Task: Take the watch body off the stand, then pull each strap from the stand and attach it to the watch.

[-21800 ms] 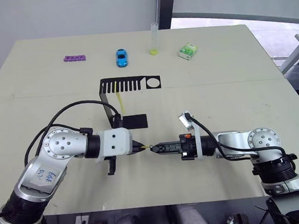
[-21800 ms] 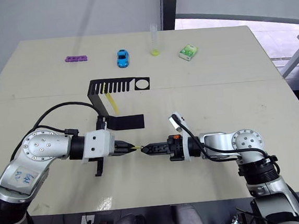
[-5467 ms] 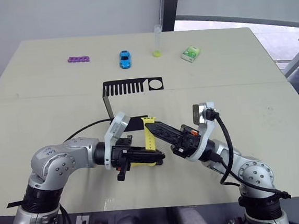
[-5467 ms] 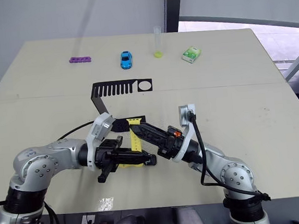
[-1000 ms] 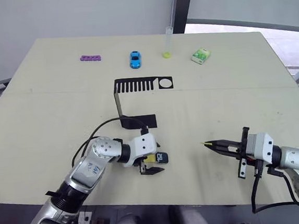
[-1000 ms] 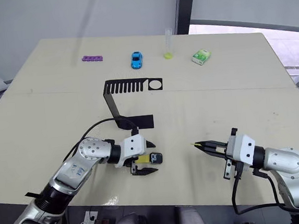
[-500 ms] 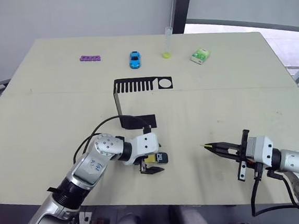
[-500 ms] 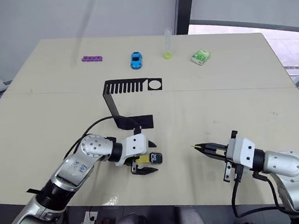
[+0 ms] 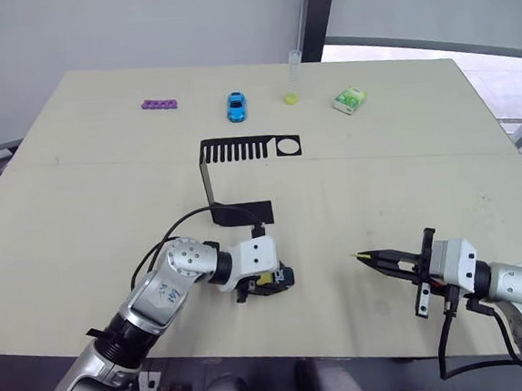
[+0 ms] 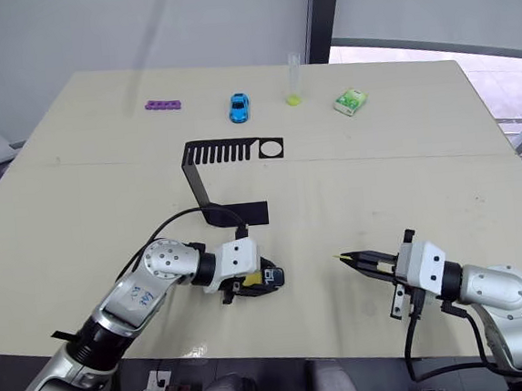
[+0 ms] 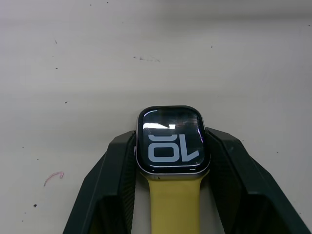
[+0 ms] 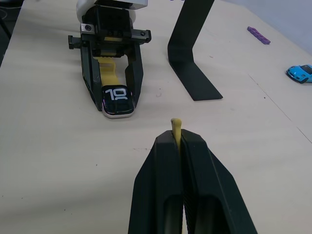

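Left tool (image 11: 170,195): fingers (image 11: 109,190) closed against both sides of the watch body (image 11: 171,140), which lies flat on the worktop (image 9: 379,185), screen up, white digits visible. One yellow strap (image 11: 171,204) is joined to the watch body and runs back between the fingers toward the wrist.

Right tool (image 12: 177,139): fingers pressed together, pinching the second yellow strap (image 12: 176,127); only its tip projects beyond the fingertips. The tool is held low over the worktop, well apart from the watch body and pointing toward it.

Stand (image 9: 232,175): upright on the worktop, just beyond the left tool, with no strap in its slotted top plate.

Far edge of the worktop: purple part (image 9: 157,104), blue toy car (image 9: 236,106), clear tube (image 9: 292,76), green packet (image 9: 350,102).
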You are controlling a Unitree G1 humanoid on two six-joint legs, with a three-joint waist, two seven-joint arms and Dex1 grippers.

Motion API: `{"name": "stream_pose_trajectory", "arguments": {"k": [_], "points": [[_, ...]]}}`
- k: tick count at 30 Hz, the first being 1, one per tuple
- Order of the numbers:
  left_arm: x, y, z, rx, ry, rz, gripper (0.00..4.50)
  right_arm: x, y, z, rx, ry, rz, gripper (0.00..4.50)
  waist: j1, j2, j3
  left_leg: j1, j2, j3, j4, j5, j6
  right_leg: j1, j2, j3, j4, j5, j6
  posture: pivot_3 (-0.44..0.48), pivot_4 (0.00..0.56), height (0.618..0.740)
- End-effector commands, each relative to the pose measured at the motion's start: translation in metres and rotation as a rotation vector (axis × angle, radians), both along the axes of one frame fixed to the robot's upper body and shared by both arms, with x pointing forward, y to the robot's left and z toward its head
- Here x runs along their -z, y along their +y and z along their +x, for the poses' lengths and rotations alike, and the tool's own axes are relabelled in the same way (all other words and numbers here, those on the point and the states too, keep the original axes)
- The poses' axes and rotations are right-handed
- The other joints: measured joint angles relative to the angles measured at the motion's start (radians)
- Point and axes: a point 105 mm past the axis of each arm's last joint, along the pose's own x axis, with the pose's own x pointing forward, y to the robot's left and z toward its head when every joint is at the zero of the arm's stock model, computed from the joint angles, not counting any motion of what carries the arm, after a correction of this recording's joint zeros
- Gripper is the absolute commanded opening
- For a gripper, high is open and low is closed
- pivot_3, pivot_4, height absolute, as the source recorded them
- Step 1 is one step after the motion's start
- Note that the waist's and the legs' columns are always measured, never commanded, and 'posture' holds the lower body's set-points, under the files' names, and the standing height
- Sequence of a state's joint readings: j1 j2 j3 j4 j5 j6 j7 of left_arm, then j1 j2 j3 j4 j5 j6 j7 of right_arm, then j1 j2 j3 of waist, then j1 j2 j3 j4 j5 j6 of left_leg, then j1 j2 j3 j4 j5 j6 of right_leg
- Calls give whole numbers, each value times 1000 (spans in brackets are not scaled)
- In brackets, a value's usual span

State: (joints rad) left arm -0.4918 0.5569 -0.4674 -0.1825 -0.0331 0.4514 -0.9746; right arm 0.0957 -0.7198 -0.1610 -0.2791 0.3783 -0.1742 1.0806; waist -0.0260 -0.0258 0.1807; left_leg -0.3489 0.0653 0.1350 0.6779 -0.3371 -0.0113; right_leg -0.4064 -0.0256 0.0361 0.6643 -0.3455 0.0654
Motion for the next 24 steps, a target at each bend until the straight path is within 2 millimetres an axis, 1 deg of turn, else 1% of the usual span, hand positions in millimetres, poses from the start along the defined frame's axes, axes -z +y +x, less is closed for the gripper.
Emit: {"name": "stream_pose_trajectory", "arguments": {"k": [1,2,3,5,7,9,11,14,18,21,24], "points": [[6,8,2,-60,57,-30,1598,-5,1,-3,-7,-27,22,0,0,0,0,0,0,0,0,0,0,0,0,0,0,0,0,0,150,740],[-8,5,1,-59,79,-121,1598,-6,2,-3,-8,-35,20,0,0,0,0,0,0,0,0,0,0,0,0,0,0,0,0,0,150,740],[-19,3,0,-57,94,-183,1598,-7,2,-4,-9,-41,18,0,-1,0,0,-1,0,0,0,0,0,0,0,0,1,0,0,0,150,740],[-30,4,-5,-50,151,-254,1598,-9,3,-4,-12,-58,15,0,-2,0,0,-3,1,0,2,0,0,-3,0,0,3,0,0,0,150,740],[-48,11,-15,-28,297,-373,1598,-15,9,-7,-36,-100,0,0,-4,0,1,-3,1,0,2,0,0,-4,0,0,4,0,0,0,150,740],[-58,19,-24,8,409,-430,1598,-19,13,-9,-50,-132,-15,0,-5,1,1,-3,1,0,2,0,-1,-5,0,0,5,0,0,0,150,740],[-63,28,-30,18,533,-464,1598,-30,21,-11,-51,-199,-24,0,-5,1,1,-3,1,0,2,-1,-1,-5,0,0,5,0,0,0,150,740],[-71,35,-26,1,635,-524,1598,-38,33,-20,-83,-277,-55,0,-3,1,1,-3,1,-1,3,-1,-1,-5,0,-1,5,0,0,0,150,740],[-79,33,-22,7,761,-560,1598,-46,46,-25,-112,-355,-70,0,-1,1,1,-4,0,-2,4,-1,-1,-4,0,-2,4,0,0,0,150,740],[-78,29,-18,-3,804,-540,1598,-48,55,-30,-142,-386,-78,0,-2,1,1,-4,0,-2,4,-1,-1,-4,0,-2,4,0,0,0,150,740],[-78,23,-16,1,852,-523,1598,-45,61,-33,-152,-395,-84,0,-3,1,1,-4,0,-2,4,-1,-1,-4,0,-2,4,-1,0,0,150,740]]}}
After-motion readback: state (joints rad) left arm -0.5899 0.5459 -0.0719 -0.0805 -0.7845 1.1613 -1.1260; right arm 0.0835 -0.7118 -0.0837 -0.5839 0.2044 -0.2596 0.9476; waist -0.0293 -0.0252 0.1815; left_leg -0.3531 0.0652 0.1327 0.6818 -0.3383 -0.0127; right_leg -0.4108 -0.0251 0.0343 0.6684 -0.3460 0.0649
